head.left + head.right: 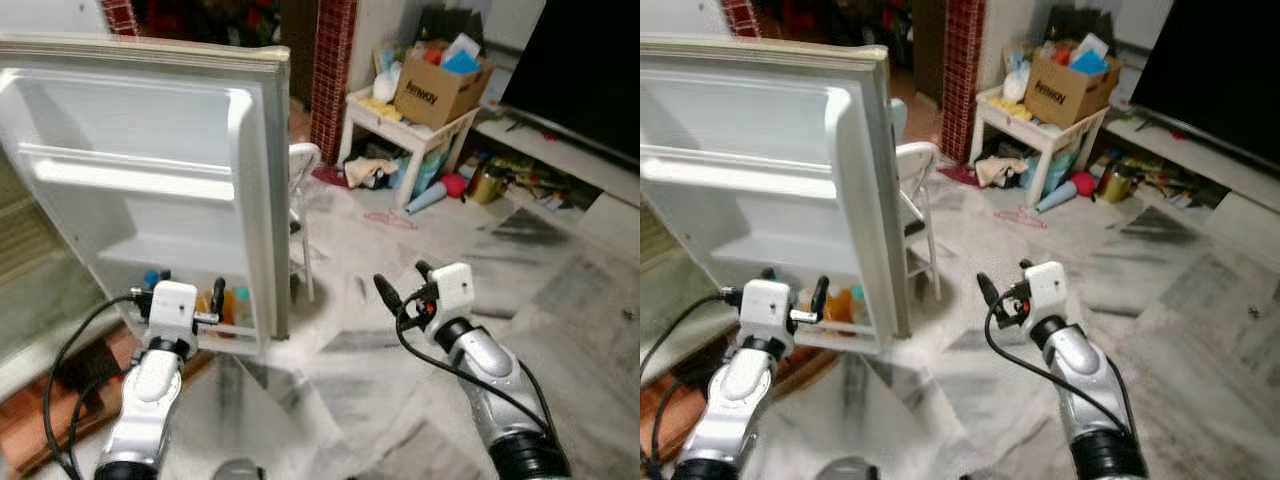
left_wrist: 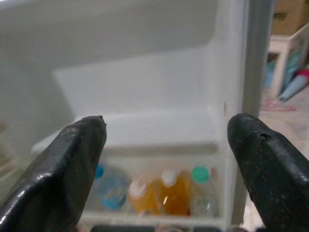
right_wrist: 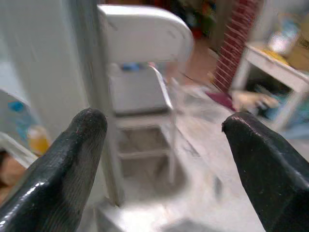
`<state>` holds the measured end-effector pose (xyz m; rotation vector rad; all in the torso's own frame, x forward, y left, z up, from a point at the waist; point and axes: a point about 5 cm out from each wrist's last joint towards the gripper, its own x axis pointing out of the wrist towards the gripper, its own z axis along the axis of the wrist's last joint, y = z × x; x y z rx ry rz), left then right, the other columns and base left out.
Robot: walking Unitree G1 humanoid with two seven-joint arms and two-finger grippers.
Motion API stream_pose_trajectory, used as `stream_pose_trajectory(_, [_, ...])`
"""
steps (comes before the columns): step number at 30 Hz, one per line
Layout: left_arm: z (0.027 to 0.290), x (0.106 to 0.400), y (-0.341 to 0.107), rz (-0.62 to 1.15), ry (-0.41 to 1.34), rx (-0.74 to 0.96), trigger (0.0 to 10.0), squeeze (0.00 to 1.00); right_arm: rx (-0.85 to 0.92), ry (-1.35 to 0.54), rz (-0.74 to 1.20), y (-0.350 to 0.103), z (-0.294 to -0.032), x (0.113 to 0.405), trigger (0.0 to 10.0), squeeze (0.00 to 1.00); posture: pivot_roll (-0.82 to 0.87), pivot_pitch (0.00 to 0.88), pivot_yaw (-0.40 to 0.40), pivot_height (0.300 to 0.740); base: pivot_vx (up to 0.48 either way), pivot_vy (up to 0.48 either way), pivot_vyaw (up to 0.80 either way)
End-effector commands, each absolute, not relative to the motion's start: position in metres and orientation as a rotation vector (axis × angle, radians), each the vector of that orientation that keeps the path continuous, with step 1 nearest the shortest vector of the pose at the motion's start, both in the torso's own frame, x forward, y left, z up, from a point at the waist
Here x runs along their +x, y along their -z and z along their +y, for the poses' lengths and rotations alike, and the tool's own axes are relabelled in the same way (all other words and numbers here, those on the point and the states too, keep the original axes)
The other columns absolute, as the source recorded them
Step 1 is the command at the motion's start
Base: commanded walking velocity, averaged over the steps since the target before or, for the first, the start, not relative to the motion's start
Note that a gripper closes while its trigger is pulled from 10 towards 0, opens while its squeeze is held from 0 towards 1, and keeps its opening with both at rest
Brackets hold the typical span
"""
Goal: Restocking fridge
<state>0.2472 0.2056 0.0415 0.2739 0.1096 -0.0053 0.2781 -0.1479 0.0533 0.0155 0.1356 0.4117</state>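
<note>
The left end effector (image 1: pixel 192 303) sits at the lower left of the left eye view with its fingers (image 2: pixel 72 169) spread wide and holding nothing, just in front of the bottom shelf (image 1: pixel 240 335) of the open fridge door (image 1: pixel 140 180). In that shelf stand several bottles: a clear one with a blue cap (image 2: pixel 110 188), two orange ones with white caps (image 2: pixel 169 193), and one with a green cap (image 2: pixel 203 200). The right end effector (image 1: pixel 405 285) is at lower centre, also wide open and empty, raised above the marbled floor (image 1: pixel 560 300). It faces a white chair (image 3: pixel 145 72) standing just behind the door's edge. At the upper right, a white counter (image 1: pixel 405 130) carries a cardboard box (image 1: pixel 440 90), with a dark television (image 1: pixel 590 70) beside it.
</note>
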Motion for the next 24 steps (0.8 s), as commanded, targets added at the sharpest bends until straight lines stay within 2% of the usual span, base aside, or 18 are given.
stream_pose_trajectory(1, [0.203,0.249,-0.042,0.108,0.012,0.281,10.0,0.00,-0.001,-0.400,0.110,-0.059,-0.150,0.282,10.0,0.00,0.03,0.000,-0.030,0.740,0.000,-0.300,0.75])
stream_pose_trajectory(10, [0.204,0.251,-0.042,0.108,0.014,0.299,10.0,0.00,-0.011,-0.372,0.061,-0.064,-0.147,0.289,10.0,0.00,0.04,0.000,-0.030,0.740,0.000,-0.299,0.73])
stream_pose_trajectory(15, [0.206,0.250,-0.041,0.108,0.013,0.297,10.0,0.00,-0.013,-0.370,0.060,-0.063,-0.147,0.289,10.0,0.00,0.04,0.000,-0.032,0.740,0.000,0.000,0.73])
stream_pose_trajectory(24, [0.215,0.242,-0.027,0.162,-0.022,0.195,10.0,0.00,0.018,-0.332,0.062,-0.058,-0.144,0.285,10.0,0.00,0.02,0.000,-0.037,0.740,0.000,0.000,0.71])
